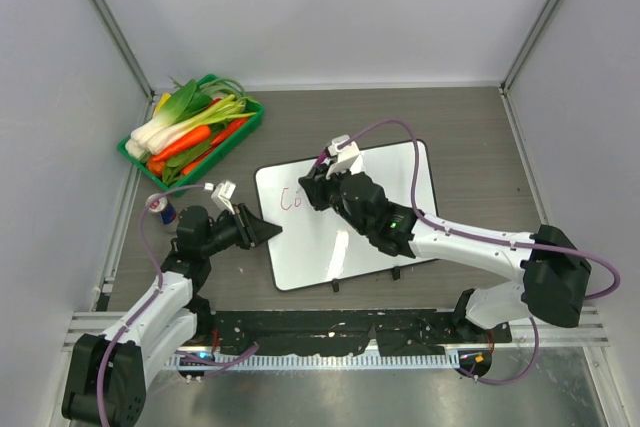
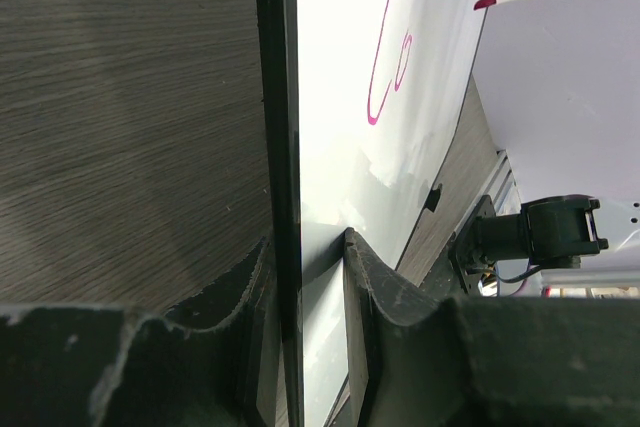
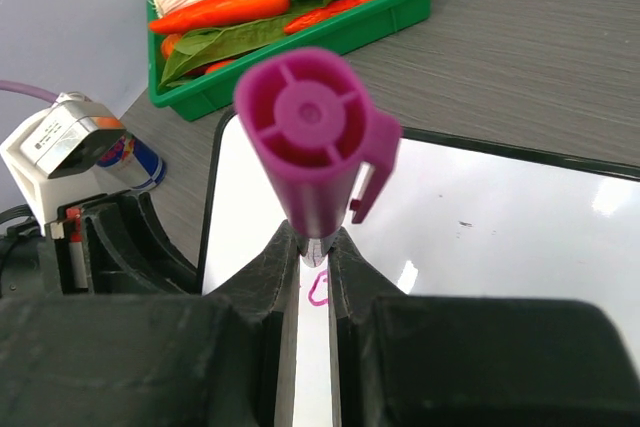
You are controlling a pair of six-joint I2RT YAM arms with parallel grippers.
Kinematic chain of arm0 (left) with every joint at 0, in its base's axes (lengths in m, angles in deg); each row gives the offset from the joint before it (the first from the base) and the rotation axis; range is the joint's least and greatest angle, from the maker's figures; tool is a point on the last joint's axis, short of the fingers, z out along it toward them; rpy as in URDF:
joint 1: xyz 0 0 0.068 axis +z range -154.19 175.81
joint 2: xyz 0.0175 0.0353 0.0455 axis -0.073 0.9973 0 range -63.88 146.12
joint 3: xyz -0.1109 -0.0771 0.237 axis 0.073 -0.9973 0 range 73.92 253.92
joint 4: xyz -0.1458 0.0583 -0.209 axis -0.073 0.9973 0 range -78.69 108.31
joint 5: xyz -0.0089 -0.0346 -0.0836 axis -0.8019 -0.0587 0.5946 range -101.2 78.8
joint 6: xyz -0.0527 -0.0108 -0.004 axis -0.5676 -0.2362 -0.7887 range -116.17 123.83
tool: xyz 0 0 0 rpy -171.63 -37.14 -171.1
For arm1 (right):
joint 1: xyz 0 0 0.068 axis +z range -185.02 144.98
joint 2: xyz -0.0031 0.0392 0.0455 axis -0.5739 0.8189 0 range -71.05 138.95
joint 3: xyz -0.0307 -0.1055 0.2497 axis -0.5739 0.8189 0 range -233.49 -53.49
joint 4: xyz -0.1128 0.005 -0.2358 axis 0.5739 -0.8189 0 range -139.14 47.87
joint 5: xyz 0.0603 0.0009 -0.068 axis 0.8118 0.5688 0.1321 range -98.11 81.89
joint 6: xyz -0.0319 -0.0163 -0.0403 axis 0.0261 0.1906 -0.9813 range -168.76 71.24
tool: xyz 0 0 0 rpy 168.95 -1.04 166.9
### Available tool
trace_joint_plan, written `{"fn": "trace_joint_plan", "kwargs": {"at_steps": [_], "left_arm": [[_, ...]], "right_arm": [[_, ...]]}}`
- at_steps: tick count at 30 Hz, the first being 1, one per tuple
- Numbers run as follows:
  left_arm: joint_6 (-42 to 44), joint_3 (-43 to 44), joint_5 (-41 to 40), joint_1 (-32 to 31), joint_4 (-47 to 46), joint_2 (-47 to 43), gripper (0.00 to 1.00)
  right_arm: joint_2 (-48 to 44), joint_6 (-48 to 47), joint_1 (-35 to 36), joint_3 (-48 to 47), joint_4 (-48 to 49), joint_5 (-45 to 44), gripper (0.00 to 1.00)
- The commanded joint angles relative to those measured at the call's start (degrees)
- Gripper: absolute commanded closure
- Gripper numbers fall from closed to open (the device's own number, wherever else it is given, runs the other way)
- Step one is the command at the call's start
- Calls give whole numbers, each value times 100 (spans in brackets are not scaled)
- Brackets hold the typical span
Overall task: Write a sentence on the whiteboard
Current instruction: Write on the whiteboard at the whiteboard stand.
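Only "Co" of the sentence [image 1: 291,199] is down, pink, at the whiteboard's [image 1: 320,252] left end, nearly everything left to write! Left claw [image 1: 268,232] pinches the whiteboard's left edge, board held up off the tabletop [image 1: 460,127]; right claw [image 1: 322,181] clenches the marker [image 3: 316,137]. Left wrist view alone shows its tip beside the letters.

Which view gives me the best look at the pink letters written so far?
Left wrist: both pink letters show large and unblocked on the whiteboard. Top external shows the pink letters only small and distant. Right wrist catches just a fragment below the marker.
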Motion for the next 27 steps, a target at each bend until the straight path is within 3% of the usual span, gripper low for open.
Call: {"fn": "trace_joint_plan", "kwargs": {"at_steps": [1, 27], "left_arm": [[217, 2, -68, -1, -138, -22, 100], [199, 2, -25, -1, -200, 39, 100]], "right_arm": [[-91, -133, -7, -51, 127, -447, 99], [120, -72, -16, 327, 91, -597, 99]]}}
